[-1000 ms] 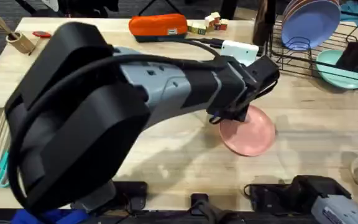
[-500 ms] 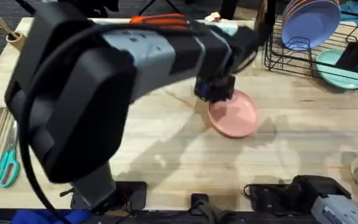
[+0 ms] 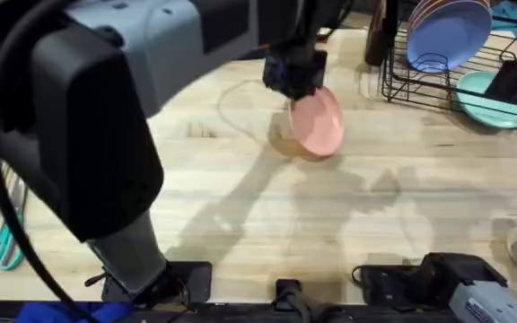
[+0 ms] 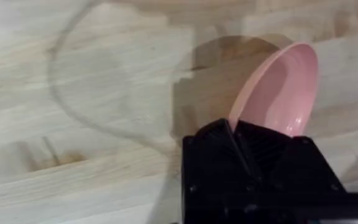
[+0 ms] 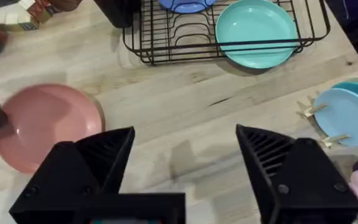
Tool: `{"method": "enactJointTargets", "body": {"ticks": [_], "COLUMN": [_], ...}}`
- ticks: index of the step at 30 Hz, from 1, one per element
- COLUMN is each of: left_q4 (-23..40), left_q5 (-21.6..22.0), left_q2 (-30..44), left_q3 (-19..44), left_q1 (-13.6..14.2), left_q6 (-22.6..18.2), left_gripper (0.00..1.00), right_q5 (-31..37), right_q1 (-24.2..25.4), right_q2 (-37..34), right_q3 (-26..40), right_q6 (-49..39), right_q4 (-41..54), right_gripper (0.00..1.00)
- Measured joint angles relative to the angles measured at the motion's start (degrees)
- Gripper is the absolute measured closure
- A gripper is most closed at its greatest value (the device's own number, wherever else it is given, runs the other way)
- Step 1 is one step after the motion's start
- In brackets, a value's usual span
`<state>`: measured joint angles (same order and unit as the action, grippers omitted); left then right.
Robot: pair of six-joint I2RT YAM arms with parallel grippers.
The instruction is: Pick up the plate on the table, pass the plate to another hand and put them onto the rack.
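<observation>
Light-wood grain of the table [image 3: 240,215] is running across the overhead view, with the left arm rising large and dark from about 7 o'clock and reaching toward 12. Its left gripper [image 3: 296,74] is sitting just above centre, and its black fingers [image 4: 229,134] are clamped shut on the rim of the plate [image 3: 317,123], which is hanging tilted, lifted off the wood and casting a shadow beneath it in the left wrist view. At about 2 o'clock the black wire rack [image 3: 438,85] is standing well apart from the pink plate, holding a blue-lavender plate [image 3: 449,31] upright in its slots, while a teal plate [image 3: 492,99] is lying low at its right side. The right gripper [image 5: 185,155] is hovering over the tabletop with its fingers spread wide and nothing between them, the rack and pink plate lying ahead of it.
</observation>
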<state>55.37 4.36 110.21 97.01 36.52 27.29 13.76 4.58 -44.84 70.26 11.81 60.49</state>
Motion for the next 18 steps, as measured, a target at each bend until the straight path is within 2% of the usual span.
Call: {"method": "enactJointTargets", "body": {"ticks": [8,18], "left_q4": [7.13,18.25], "left_q5": [0.17,-0.33], "left_q2": [0.11,0.11], "left_q3": [9.28,23.62], "left_q1": [-5.10,-11.73], "left_q6": [-2.89,-3.76], "left_gripper": [0.960,0.960], "right_q5": [0.00,0.02], "right_q1": [0.00,0.00], "right_q2": [0.00,-1.45], "right_q3": [0.00,0.02], "right_q6": [0.00,2.85], "right_q4": [0.00,-0.07], "right_gripper": [0.007,0.007]}}
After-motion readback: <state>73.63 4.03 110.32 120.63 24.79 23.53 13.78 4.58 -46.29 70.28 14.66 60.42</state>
